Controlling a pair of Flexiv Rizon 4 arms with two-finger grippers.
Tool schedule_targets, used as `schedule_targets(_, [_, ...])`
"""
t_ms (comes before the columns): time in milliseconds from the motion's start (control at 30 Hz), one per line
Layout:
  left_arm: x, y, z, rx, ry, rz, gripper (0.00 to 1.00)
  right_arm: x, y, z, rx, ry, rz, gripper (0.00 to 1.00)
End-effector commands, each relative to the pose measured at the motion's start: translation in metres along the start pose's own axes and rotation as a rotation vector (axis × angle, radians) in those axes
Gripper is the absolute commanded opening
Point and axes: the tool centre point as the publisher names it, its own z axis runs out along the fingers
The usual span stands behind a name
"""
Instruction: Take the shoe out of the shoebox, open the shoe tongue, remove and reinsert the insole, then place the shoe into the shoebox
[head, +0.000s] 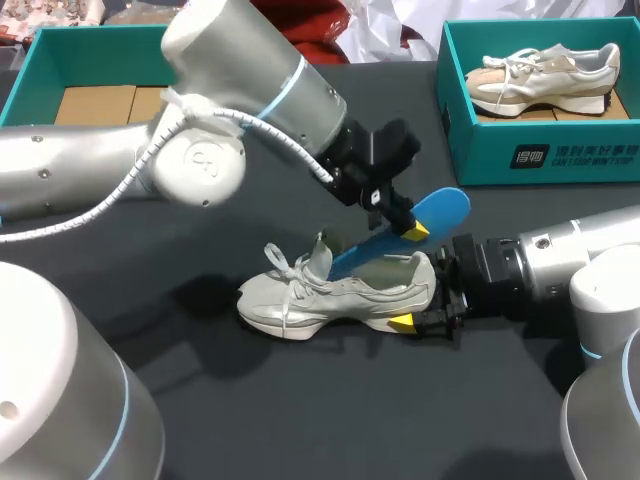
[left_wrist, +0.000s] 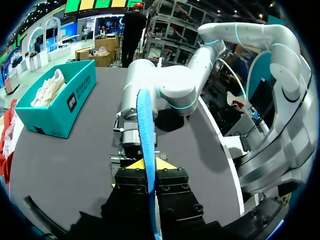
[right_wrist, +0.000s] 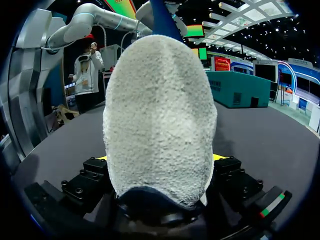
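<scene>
A pale grey shoe (head: 330, 295) stands on its sole on the black table, toe to the left. My right gripper (head: 425, 292) is at its heel, one finger on each side, holding it. The right wrist view is filled by that heel (right_wrist: 160, 110) between the fingers. My left gripper (head: 408, 228) hangs above the shoe's opening, shut on a blue insole (head: 440, 210). The insole slants, its lower end at the shoe's opening and its upper end up to the right. In the left wrist view the insole (left_wrist: 145, 125) stands edge-on between the yellow tips of the left gripper (left_wrist: 148, 163).
A teal shoebox (head: 540, 160) at the back right holds another pale shoe (head: 545, 75). A second teal box (head: 60, 45) with cardboard inside stands at the back left. Red cloth and white paper lie behind, between the boxes.
</scene>
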Motion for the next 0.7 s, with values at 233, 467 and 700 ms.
schedule_targets(233, [0.032,-0.041,-0.04,0.115,0.089,0.024,0.0,0.001,-0.001,0.002,0.005,-0.001,0.001,0.0])
schedule_targets(467, [0.042,-0.058,-0.046,0.164,0.136,-0.005,0.0,0.001,-0.001,0.002,0.005,-0.001,0.001,0.0])
schedule_targets(700, [0.042,-0.058,-0.046,0.164,0.136,-0.005,0.0,0.001,-0.001,0.002,0.005,-0.001,0.001,0.0])
